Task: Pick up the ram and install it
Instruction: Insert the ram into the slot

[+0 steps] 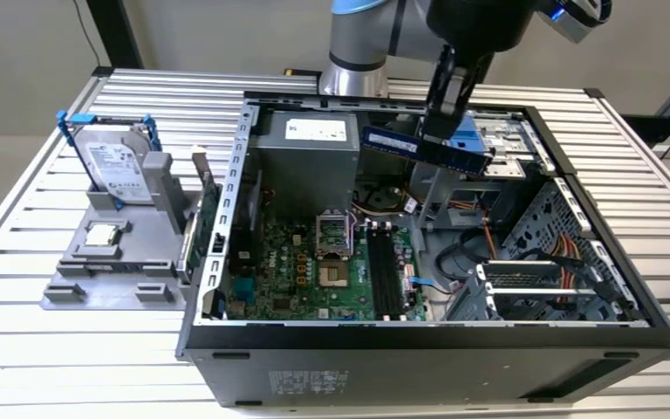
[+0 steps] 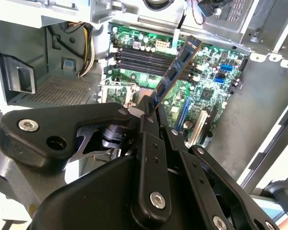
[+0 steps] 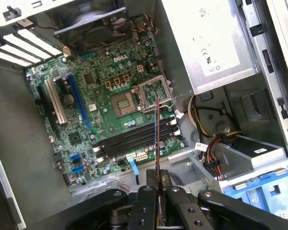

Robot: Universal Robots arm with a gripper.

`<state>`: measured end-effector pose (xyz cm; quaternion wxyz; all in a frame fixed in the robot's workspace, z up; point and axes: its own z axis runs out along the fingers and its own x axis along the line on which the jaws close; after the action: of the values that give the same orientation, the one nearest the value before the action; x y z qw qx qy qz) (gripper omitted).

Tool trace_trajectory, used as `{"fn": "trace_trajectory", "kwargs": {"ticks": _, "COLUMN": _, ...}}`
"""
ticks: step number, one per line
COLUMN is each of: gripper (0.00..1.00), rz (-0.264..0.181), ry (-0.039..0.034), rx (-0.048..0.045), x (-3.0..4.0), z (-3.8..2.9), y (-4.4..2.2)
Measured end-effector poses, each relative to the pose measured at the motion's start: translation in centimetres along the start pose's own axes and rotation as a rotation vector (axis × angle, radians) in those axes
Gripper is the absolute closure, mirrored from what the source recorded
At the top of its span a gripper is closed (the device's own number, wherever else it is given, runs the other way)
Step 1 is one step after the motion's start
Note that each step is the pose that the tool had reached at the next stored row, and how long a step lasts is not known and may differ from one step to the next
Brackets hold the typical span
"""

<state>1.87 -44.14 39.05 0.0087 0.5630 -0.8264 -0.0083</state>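
Well to the exterior view's left of the memory slots [image 1: 384,275]: hard drive [image 1: 114,166], out of harm's way. Above those slots, toward the exterior view's right: gripper [image 1: 436,133] clenched on the ram [image 1: 411,146], slanting, airborne. Might descend crooked, miss its slot, or slip in so narrow a pinch.

A: How many long thin dark-blue ram sticks [image 1: 387,140] do you count?
B: Only one, above the open dark-grey metal computer case [image 1: 428,345]. The case is also one.
A: And inside the case?
B: One green motherboard [image 3: 101,103], four long black memory slots [image 3: 134,139], one silver box-shaped power supply [image 3: 211,38] and one black round fan [image 3: 86,19].
A: Outside the case?
B: On the exterior view's left of it, one silver hard drive in a blue frame [image 1: 112,166] and one small square silver processor chip [image 1: 102,234].
A: Grippers?
B: One black gripper [image 1: 435,131], above the case.
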Motion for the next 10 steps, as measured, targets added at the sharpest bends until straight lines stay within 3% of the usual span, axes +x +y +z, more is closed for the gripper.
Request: {"fn": "trace_trajectory", "kwargs": {"ticks": 10, "gripper": 1.00, "rz": 0.047, "ry": -0.0011, "rx": -0.0003, "x": 0.00, "z": 0.00, "y": 0.00}}
